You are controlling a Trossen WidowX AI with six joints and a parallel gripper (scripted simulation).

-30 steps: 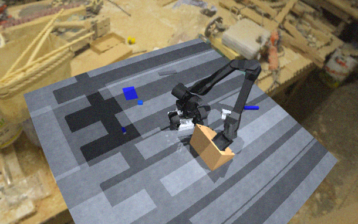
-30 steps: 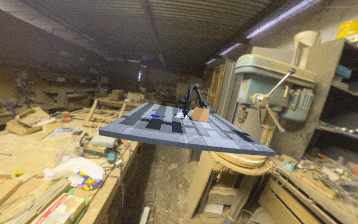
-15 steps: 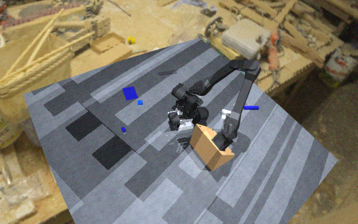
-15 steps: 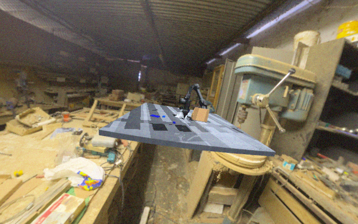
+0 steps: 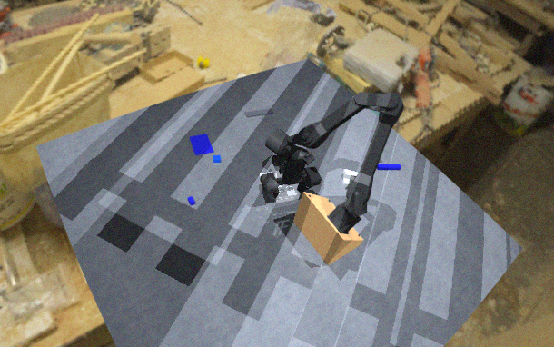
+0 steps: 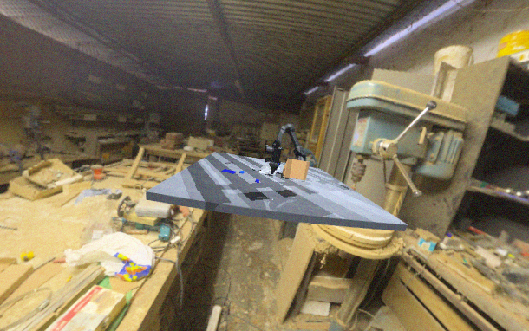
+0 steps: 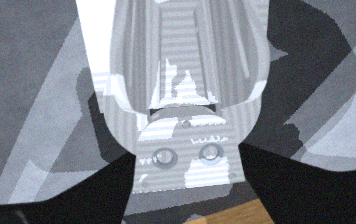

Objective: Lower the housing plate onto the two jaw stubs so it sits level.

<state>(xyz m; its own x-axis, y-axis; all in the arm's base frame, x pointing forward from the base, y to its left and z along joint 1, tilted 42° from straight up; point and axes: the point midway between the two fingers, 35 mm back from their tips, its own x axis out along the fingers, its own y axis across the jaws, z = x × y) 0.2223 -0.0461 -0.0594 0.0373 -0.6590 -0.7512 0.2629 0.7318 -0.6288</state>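
The pale grey housing plate [image 7: 186, 172] lies between the two black fingertips in the wrist view, with two round holes or pin ends showing on it. My gripper [image 7: 185, 149] [image 5: 290, 186] [image 6: 272, 168] is shut on the plate's sides, low over the table. Long grey ribbed parts [image 7: 245, 60], apparently the jaws, run away from the plate up the wrist view. A dark gap shows at the plate's far edge. The stubs are hidden, and I cannot tell whether the plate is fully down or level. In the top view the assembly is small and partly covered by the fingers.
A tan wooden block [image 5: 320, 227] [image 6: 296, 169] stands close beside the gripper, by the arm's base. A small white piece [image 5: 349, 176] lies near the arm. A blue square [image 5: 201, 144], two small blue pieces and a blue bar [image 5: 389, 167] lie on the striped table [image 5: 272, 318].
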